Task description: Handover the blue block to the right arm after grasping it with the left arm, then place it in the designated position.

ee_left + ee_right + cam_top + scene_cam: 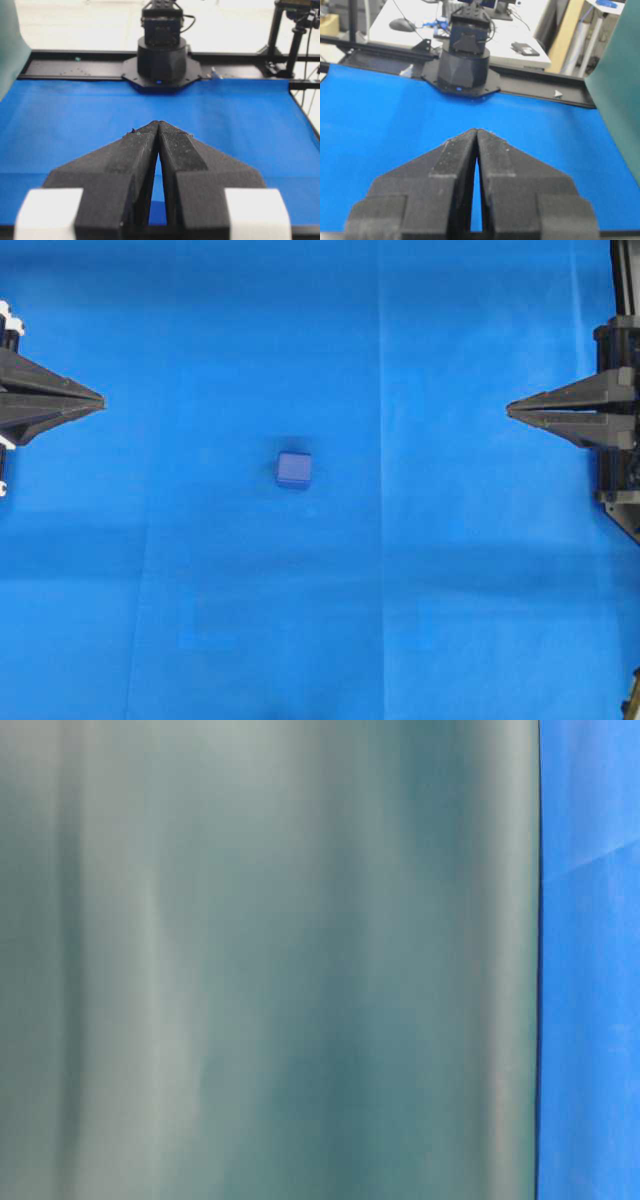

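The blue block lies alone near the middle of the bright blue cloth in the overhead view. My left gripper sits at the left edge, shut, its tips touching and pointing right, well short of the block. My right gripper sits at the right edge, shut too, pointing left. In the left wrist view the left gripper holds nothing; through the slit between its fingers a darker blue patch shows low down. In the right wrist view the right gripper is empty and the block is hidden.
Each wrist view shows the opposite arm's black base at the far end of the cloth. A grey-green backdrop fills most of the table-level view, with a strip of blue cloth at its right.
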Controlling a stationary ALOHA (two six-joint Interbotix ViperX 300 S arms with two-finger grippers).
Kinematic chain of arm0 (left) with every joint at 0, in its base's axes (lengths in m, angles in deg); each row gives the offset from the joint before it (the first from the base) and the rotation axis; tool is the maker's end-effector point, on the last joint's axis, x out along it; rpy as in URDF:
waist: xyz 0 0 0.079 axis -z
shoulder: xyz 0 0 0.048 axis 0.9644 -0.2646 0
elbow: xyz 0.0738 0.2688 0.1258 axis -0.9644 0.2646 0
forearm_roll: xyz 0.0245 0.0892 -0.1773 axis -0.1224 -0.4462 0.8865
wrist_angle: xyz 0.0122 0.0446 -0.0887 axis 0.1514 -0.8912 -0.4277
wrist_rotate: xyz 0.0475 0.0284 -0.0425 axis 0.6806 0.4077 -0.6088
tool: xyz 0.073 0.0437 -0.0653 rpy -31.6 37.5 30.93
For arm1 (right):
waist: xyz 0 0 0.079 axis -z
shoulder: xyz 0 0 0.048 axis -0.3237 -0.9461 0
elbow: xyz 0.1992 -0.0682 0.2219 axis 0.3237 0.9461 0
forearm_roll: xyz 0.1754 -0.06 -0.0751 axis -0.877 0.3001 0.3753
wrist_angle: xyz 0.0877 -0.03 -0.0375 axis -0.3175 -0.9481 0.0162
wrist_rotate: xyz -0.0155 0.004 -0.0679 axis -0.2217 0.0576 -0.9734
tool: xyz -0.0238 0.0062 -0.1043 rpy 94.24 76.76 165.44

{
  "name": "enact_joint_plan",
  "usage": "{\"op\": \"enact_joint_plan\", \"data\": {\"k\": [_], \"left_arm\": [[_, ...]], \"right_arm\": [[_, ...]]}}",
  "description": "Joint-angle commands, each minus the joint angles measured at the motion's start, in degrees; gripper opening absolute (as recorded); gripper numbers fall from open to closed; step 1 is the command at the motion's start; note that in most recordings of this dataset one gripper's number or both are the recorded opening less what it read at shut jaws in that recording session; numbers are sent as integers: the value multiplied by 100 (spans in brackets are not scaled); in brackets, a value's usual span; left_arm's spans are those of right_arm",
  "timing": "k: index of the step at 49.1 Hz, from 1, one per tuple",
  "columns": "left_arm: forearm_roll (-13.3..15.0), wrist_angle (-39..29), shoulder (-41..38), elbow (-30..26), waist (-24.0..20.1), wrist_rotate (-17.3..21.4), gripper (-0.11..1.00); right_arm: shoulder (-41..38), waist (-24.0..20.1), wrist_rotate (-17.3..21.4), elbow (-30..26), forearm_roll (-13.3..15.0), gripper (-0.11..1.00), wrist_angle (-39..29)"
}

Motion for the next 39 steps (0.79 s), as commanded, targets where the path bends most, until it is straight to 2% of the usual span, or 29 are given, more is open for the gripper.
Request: {"op": "enact_joint_plan", "data": {"k": [1,7,35,37,39], "left_arm": [[-9,-18,-9,-105,-18,-9,2],[-9,-70,-53,-105,-9,-18,2],[-9,-35,0,-105,9,-62,2],[-9,-35,0,-114,9,-62,6],[-9,-35,0,-105,9,-88,15]], "right_arm": [[-44,18,35,-176,-35,0,35],[-114,70,97,-202,-44,-5,-105],[-149,158,281,-229,-53,-5,-396],[-141,158,281,-229,-53,-4,-422],[-141,158,281,-237,-53,0,-431]]}}
